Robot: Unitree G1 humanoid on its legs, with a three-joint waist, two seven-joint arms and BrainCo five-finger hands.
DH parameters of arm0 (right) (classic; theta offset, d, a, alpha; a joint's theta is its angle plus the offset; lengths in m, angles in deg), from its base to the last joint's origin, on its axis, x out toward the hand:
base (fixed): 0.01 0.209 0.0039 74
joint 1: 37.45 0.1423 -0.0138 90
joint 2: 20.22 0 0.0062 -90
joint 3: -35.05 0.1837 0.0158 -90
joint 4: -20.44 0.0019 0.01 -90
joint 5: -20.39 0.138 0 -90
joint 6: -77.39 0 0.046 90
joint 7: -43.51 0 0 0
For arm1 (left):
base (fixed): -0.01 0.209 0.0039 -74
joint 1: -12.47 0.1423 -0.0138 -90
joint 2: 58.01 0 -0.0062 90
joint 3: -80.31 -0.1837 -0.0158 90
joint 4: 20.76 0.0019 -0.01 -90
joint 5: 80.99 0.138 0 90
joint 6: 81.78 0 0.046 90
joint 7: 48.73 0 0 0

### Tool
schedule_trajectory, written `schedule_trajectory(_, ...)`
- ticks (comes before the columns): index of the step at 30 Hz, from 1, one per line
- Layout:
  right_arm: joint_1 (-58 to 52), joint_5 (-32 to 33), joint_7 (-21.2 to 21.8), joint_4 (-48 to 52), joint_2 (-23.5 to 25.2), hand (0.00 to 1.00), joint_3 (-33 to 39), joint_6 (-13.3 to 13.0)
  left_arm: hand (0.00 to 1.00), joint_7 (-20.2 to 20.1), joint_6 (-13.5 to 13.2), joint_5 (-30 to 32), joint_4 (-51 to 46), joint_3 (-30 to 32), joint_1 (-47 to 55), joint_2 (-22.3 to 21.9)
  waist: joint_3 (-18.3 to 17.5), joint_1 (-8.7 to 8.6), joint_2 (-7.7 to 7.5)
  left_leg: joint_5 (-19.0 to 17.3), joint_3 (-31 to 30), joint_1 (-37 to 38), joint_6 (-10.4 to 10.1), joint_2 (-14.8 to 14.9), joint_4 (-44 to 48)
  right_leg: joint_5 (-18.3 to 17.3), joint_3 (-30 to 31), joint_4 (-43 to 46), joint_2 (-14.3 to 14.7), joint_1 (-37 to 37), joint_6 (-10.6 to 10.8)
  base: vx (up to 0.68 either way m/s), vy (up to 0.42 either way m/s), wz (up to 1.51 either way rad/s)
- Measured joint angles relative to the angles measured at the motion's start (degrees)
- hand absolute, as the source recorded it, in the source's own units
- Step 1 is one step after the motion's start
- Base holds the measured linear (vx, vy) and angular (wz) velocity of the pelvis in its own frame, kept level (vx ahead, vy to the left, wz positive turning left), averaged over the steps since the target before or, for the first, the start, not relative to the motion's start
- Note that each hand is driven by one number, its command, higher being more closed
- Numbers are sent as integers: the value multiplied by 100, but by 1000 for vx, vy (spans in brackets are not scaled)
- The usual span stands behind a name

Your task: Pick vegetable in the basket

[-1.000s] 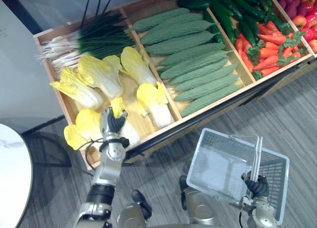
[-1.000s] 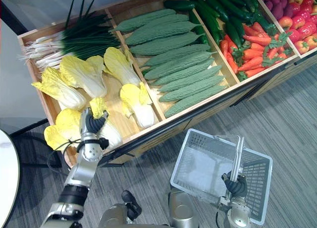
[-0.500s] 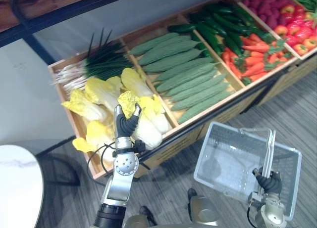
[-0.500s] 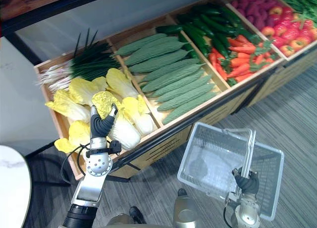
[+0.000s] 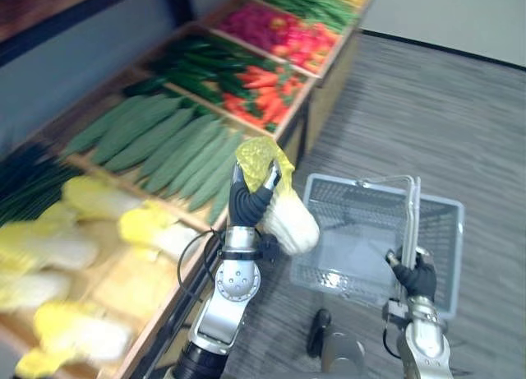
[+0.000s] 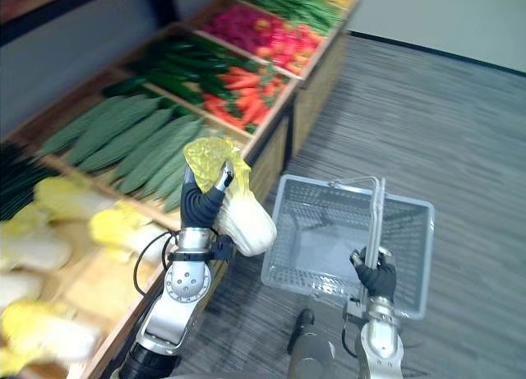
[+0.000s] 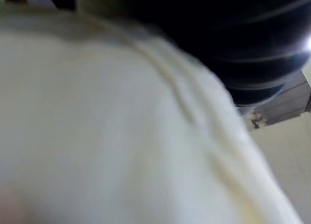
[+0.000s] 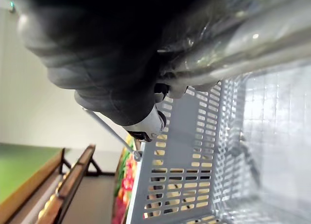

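Note:
My left hand [image 5: 246, 205] is shut on a napa cabbage [image 5: 288, 219] with a white stalk and yellow leaves, holding it in the air just left of the basket's near-left corner. The cabbage's pale stalk [image 7: 112, 136] sits close against the left wrist camera. A grey plastic basket [image 5: 436, 231] hangs over the floor, its metal handle [image 5: 408, 223] upright. My right hand [image 5: 417, 276] is shut on that handle; the right wrist view shows the basket's grid wall [image 8: 194, 156]. The basket looks empty inside.
A long wooden produce stand [image 5: 292, 116] runs along the left, with more napa cabbages [image 5: 156, 231], green bitter gourds [image 5: 164, 145], cucumbers, carrots [image 5: 259, 87] and red produce. Grey striped floor [image 5: 444, 116] spreads to the right.
The camera has swung right. My left hand has lifted the cabbage out of the stand's bin and carried it over to the basket's edge. My right hand still holds the handle.

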Motion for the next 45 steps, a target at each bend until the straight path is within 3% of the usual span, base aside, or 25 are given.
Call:
schedule_trajectory(1, 49, 4, 17, -20, -60, 100, -50, 3, 100, -44, 6, -22, 100, -49, -45, -2, -9, -30, 15, 42, -30, -1, 66, 142, 321, -15, 130, -14, 108, 4, -10, 289, -149, -138)
schedule_trajectory(2, 123, 14, 48, -28, -183, 100, -176, 3, 100, -97, 4, -64, 286, -127, -101, -2, -8, -56, 21, 377, -356, -91, 440, 493, 1250, -15, 412, -239, 325, 176, -15, 294, -130, -109)
schedule_trajectory(3, 128, 25, 83, -30, -240, 100, -240, 2, 100, -111, 2, -77, 354, -173, -94, 0, -5, -82, 20, 664, -599, -159, 492, 631, 1638, 2, 498, -398, 414, 325, 1, 298, -67, -116)
schedule_trajectory(4, 151, 39, 114, -34, -318, 100, -415, 1, 100, -192, 0, -93, 504, -223, -89, 38, -2, -101, 15, 613, -1297, -431, 351, 689, 2223, 7, 701, -822, 564, 632, -1, 213, -8, -74)
schedule_trajectory(5, 207, 73, 116, -39, -374, 100, -485, 1, 100, -211, 0, -151, 517, -257, -83, 37, -1, -104, 12, 336, -1887, -775, 235, 569, 2492, 17, 818, -1066, 601, 795, 3, 225, 34, -85)
schedule_trajectory(6, 295, 133, 131, -58, -391, 100, -590, 1, 100, -211, -5, -189, 520, -307, -77, 51, 5, -80, -10, 69, -2461, -1231, 281, 359, 2555, 54, 989, -1292, 608, 961, -3, 129, 60, -66)
schedule_trajectory(7, 327, 149, 134, -73, -402, 100, -664, 1, 100, -213, -6, -189, 539, -325, -77, 77, 8, -58, -14, -42, -2623, -1401, 323, 268, 2496, 75, 1083, -1375, 606, 1041, 15, 204, 112, -90)
schedule_trajectory(8, 399, 204, 162, -137, -429, 100, -854, -2, 100, -217, -17, -187, 649, -329, -67, 98, 42, 80, -71, -186, -2990, -1688, 473, 26, 2069, 140, 1385, -1524, 592, 1204, 80, 161, 109, -83)
schedule_trajectory(10, 535, 279, 262, -295, -490, 100, -1068, -3, 100, -213, -17, -187, 838, -342, -39, 92, 7, 213, -8, -84, -3539, -2004, 403, -279, 1183, 285, 1696, -1610, 574, 1304, 301, 123, 147, -99)
schedule_trajectory(11, 561, 311, 281, -307, -521, 100, -1131, -3, 100, -212, -21, -186, 891, -343, -27, 72, -6, 220, 60, 106, -3706, -2066, 347, -332, 761, 336, 1756, -1616, 617, 1303, 388, 97, 195, -93)
schedule_trajectory(12, 580, 412, 340, -290, -601, 100, -1213, -3, 100, -211, -25, -186, 986, -340, -19, 13, -23, 231, 254, 888, -3931, -2175, 379, -326, 123, 391, 1894, -1641, 780, 1319, 508, 120, 194, -89)
schedule_trajectory(13, 543, 536, 444, -313, -590, 100, -1363, 3, 100, -249, -32, -182, 1225, -335, 35, 30, -70, 204, 220, 794, -3922, -2028, 368, -416, -21, 472, 2213, -1739, 786, 1351, 637, 165, 226, -74)
schedule_trajectory(15, 492, 723, 629, -240, -564, 100, -1479, 2, 100, -324, 32, -165, 1504, -335, 12, 38, -75, 150, -13, 860, -3843, -1859, 439, -641, -427, 583, 2380, -1978, 661, 1367, 764, 144, 181, -33)
schedule_trajectory(17, 483, 859, 711, -240, -576, 100, -1582, 12, 100, -321, 85, -113, 1597, -327, 18, 95, -81, 179, -123, 903, -3738, -1772, 471, -769, -631, 720, 2507, -2212, 631, 1405, 780, 84, 116, -18)
schedule_trajectory(25, 491, 1803, 1473, 146, -739, 100, -2332, 15, 100, -323, 305, 593, 2418, -90, -118, 362, -77, 163, -176, 937, -3413, -1386, 474, -887, -1169, 883, 2798, -2687, 683, 1595, 790, 48, 19, -20)
schedule_trajectory(30, 558, 2269, 1796, 365, -800, 100, -2771, 15, 100, -457, 411, 944, 2847, -112, -122, 406, -75, 155, -326, 934, -3362, -1215, 472, -917, -1307, 901, 2919, -2754, 696, 1681, 793, 1, 7, -8)
schedule_trajectory(31, 596, 2312, 1854, 428, -770, 100, -2888, 15, 0, -465, 414, 945, 2896, -129, -124, 445, -73, 153, -381, 934, -3361, -1201, 473, -932, -1349, 901, 2930, -2762, 691, 1678, 793, -74, 34, 4)
schedule_trajectory(32, 636, 2732, 2021, 484, -692, 100, -3339, 95, 0, -463, 481, 1014, 3143, -218, -130, 494, -119, 147, -487, 934, -3394, -1170, 474, -996, -1392, 902, 2957, -2772, 639, 1714, 794, -85, 34, 7)
schedule_trajectory(38, 636, 2922, 2017, 483, -671, 100, -3424, 181, 0, -482, 538, 1131, 3251, -441, -122, 481, -128, 118, -497, 934, -3413, -1119, 475, -1004, -1436, 902, 2980, -2837, 640, 1785, 793, -55, -16, 2)
schedule_trajectory(45, 553, 2162, 1855, 484, -445, 100, -3346, 177, 0, -601, 537, 1155, 3114, -540, -71, 468, -129, 37, -495, 937, -3467, -1147, 478, -1000, -1444, 899, 2930, -2843, 644, 1783, 796, -40, -31, 3)
